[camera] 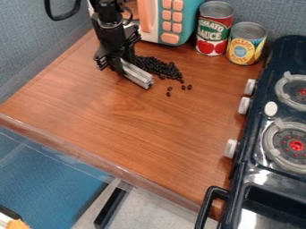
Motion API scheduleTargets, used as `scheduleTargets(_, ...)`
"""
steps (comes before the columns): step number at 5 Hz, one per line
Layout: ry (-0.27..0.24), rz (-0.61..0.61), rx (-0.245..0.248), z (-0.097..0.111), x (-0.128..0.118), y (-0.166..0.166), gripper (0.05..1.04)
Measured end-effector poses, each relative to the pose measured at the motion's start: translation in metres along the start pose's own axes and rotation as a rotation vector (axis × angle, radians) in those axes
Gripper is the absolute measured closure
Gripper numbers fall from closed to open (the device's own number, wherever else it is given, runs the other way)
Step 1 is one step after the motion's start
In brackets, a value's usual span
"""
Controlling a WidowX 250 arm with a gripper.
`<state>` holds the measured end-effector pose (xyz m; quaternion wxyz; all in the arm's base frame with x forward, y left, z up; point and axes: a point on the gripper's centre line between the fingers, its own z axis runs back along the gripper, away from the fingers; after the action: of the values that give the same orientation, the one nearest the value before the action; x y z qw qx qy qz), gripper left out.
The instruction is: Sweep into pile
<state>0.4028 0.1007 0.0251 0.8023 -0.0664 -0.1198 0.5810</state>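
Black beans (160,67) mostly heaped, few strays apart; gripper (119,68) pinching grey bar (138,75) low beside heap, prob. so long side can push beans tog.

My arm (108,27), upper left of frame: black, blocky, jointed | I see a thick black cable (58,18) looping out on its left side | thinner dark cable (130,17) curving at its right | my gripper (118,65): black, angular housing, uneven edges | screws too small to tell

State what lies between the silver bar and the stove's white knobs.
A few loose black beans, then bare counter up to the knobs, in the camera view.
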Motion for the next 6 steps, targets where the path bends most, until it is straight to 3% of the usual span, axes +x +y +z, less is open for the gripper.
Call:
scheduleTargets(1, -0.001, 0.001, 0.004, -0.001, 0.002, -0.002, 0.717)
scheduleTargets(2, 0.047, 0.021, 0.014, 0.0, -0.006, -0.001, 0.717)
scheduleTargets(5, 0.132, -0.004, -0.128, 0.062, -0.019, -0.024, 0.717)
scheduleTargets(6, 0.192, -0.225, -0.128, 0.065, -0.053, -0.034, 0.717)
